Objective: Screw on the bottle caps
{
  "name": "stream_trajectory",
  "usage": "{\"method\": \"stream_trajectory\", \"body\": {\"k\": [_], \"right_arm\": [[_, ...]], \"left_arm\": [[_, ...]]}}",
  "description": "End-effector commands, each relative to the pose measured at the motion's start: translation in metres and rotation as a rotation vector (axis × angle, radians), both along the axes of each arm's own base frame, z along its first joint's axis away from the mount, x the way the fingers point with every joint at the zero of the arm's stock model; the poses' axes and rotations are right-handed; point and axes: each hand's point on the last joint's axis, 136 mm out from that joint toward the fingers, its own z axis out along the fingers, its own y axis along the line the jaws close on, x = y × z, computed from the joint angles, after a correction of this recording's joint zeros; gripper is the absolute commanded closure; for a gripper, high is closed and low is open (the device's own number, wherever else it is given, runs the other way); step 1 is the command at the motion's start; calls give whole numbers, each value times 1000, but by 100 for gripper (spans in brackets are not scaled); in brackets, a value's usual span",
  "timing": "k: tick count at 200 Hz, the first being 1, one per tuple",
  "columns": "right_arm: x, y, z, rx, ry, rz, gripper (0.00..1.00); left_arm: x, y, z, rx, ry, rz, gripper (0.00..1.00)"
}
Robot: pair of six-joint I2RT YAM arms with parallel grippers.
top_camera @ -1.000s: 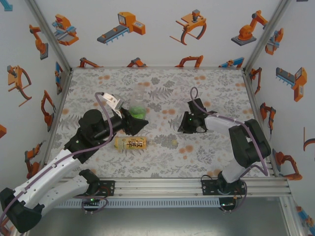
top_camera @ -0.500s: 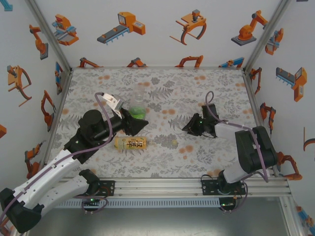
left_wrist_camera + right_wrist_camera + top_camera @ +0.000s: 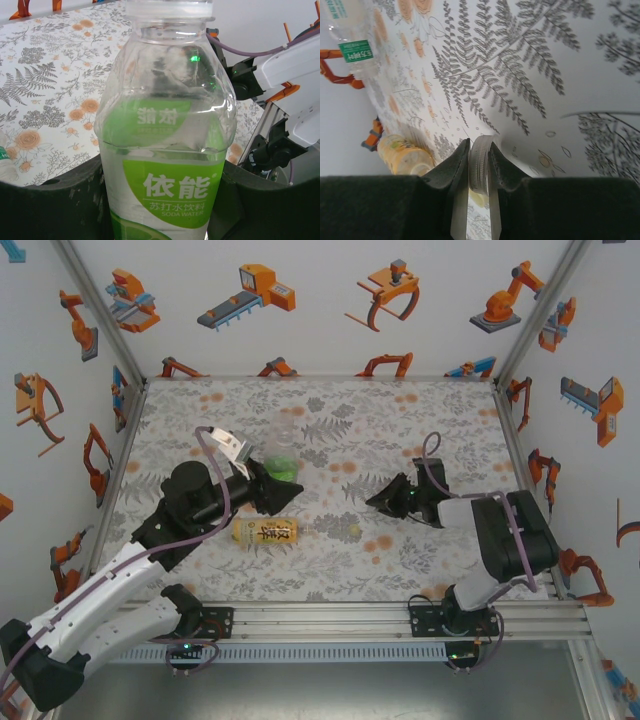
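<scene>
Along the left side, a white wall with orange robot stickers [image 3: 40, 400] closes the table [image 3: 420, 420] off. The left tool [image 3: 278, 492] sits over the table's left half, clamped shut on the clear plastic bottle with the bright green label [image 3: 165, 150]. The bottle stands upright between the dark fingers [image 3: 50, 210]. Just nearer the arm bases lies the amber plastic bottle with a yellow label and dark writing [image 3: 265, 532], on its side and apart from both tools.

In the right wrist view, a clear plastic bottle with a small green printed patch [image 3: 350, 42] lies on the table, well apart from the amber one.

Between the two tools the table is bare, and so is its far half apart from that clear bottle. The right tool [image 3: 375, 503] points left, closed on a small white round plastic screw cap [image 3: 479, 162] held edge-on — whether the cap touches the table cannot be told.

The table is covered in a grey fern and orange flower print. An aluminium rail [image 3: 350, 612] runs along the near edge, and slanted aluminium posts [image 3: 535, 310] frame the corners — sticker-covered walls stand behind and to the right.
</scene>
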Motion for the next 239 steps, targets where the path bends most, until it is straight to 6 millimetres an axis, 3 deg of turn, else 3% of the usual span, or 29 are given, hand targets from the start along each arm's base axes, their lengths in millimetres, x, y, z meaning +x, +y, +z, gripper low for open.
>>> {"method": "stream_trajectory", "body": {"k": [1,23,56,105,128,206,239], "right_arm": [[7,11,5,90,-19,20,76],[3,14,-7,108,17,28,73],[-8,-4,-25,59,72,-47,63],[-24,-29,-39,-93,139,-74,63],[-24,-30,-34,-111,129,-61,72],[3,-3,16,110,-16,-50,78],[5,1,7,136,-2,-49,78]], "left_arm": [[-2,-1,22,-42,-34,-6,100],[-3,-1,22,-42,-35,-8,100],[-3,0,23,-43,-38,-3,100],[-4,3,20,-34,-39,2,100],[-4,4,19,-33,-41,8,100],[-5,7,20,-38,-46,14,100],[-6,7,20,-40,-46,14,100]]}}
